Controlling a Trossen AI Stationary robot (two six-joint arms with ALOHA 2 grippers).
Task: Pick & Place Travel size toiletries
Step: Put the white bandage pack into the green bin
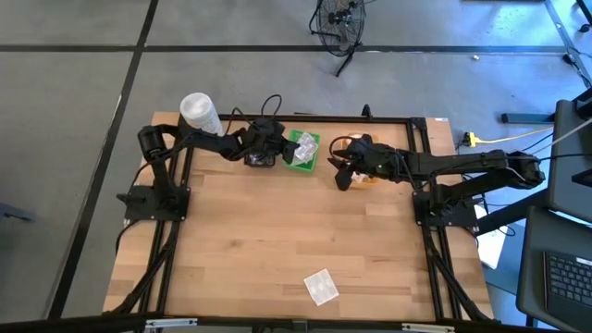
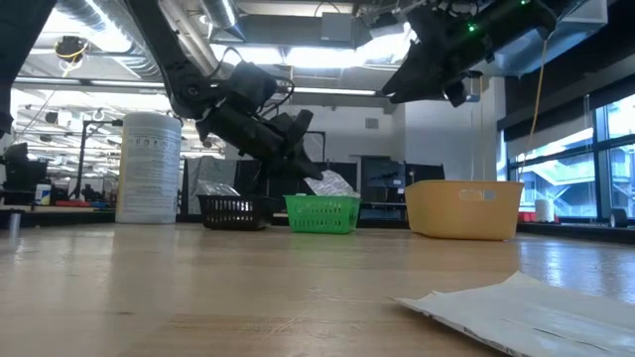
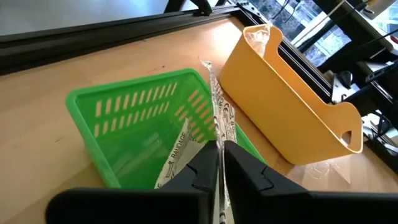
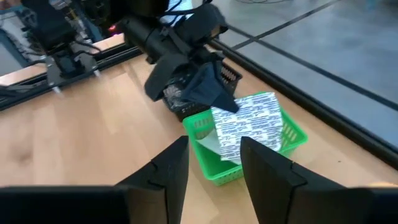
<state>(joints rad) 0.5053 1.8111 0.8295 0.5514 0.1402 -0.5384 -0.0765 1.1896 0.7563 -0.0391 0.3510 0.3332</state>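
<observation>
The left claw (image 4: 214,102) is pinched tight on a flat white sachet (image 4: 249,124) (it has printed writing), which hangs under it, over the green tray (image 4: 292,140). The right claw (image 4: 214,165) sits nearby, fingers apart, holding nothing. Another sachet (image 1: 321,286) lies far off on the worktop (image 1: 259,240).

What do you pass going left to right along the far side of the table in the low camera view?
White tub → black basket → green basket → yellow bin.
</observation>
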